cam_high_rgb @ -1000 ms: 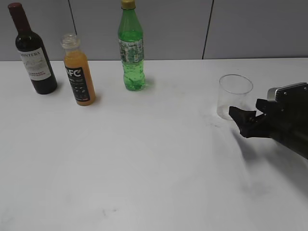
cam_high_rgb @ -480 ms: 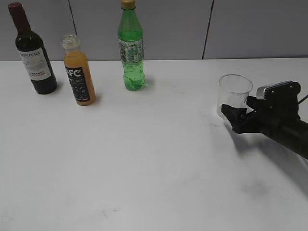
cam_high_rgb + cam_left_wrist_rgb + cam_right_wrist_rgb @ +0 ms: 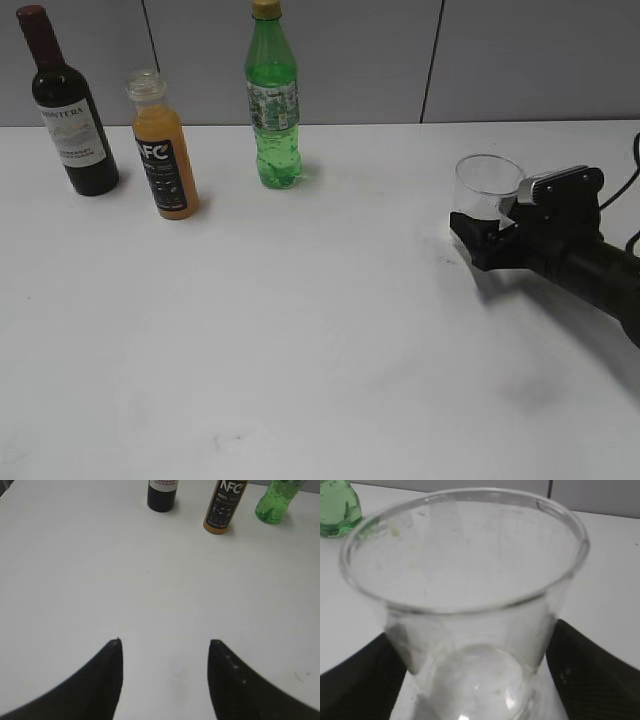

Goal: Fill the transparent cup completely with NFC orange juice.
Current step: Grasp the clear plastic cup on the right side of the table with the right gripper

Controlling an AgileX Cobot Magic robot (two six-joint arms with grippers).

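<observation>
the transparent cup, empty at the table's right side, now sits between the spread fingers of the right gripper, which has advanced around it, ready to grasp.

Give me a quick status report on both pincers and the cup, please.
Left pincer open over bare table, holding nothing. Right pincer straddling the transparent cup, fingers either side, contact unclear. Cup empty, upright. NFC orange juice capped, path clear.
</observation>
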